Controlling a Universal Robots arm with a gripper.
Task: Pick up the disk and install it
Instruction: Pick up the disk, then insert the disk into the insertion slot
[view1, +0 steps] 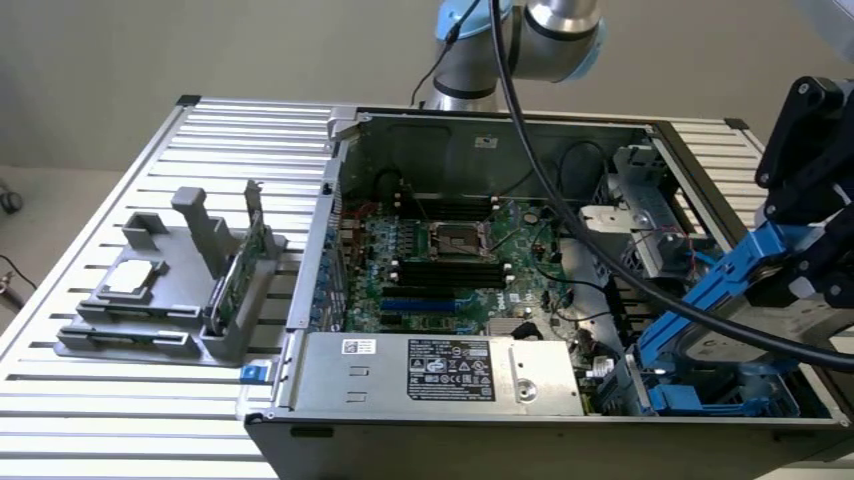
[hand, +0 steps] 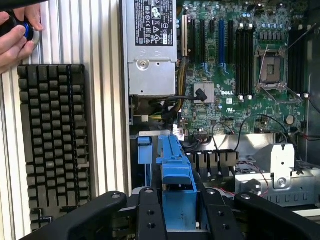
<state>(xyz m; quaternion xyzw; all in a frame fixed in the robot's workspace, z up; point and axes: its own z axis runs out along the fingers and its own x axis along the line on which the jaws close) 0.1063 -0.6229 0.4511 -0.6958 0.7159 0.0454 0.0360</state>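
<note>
The disk (view1: 721, 315), a flat drive framed by blue plastic rails, hangs tilted over the drive bay corner (view1: 727, 400) of the open computer case (view1: 400, 425), at the exterior view's right. My gripper (view1: 785, 268) is shut on its upper end. In the wrist view a blue rail of the disk (hand: 176, 175) sits between the black fingers (hand: 150, 212) of the gripper (hand: 180, 217), above the bay's blue fittings (hand: 144, 149). The disk's flat face is mostly hidden there.
The case holds a motherboard (view1: 447, 260), a silver power supply (view1: 427, 370) and cables. A grey fixture (view1: 174, 290) with a small chip and a green card stands at the exterior view's left. A keyboard (hand: 52, 140) and a person's hand (hand: 15, 35) lie beside the case.
</note>
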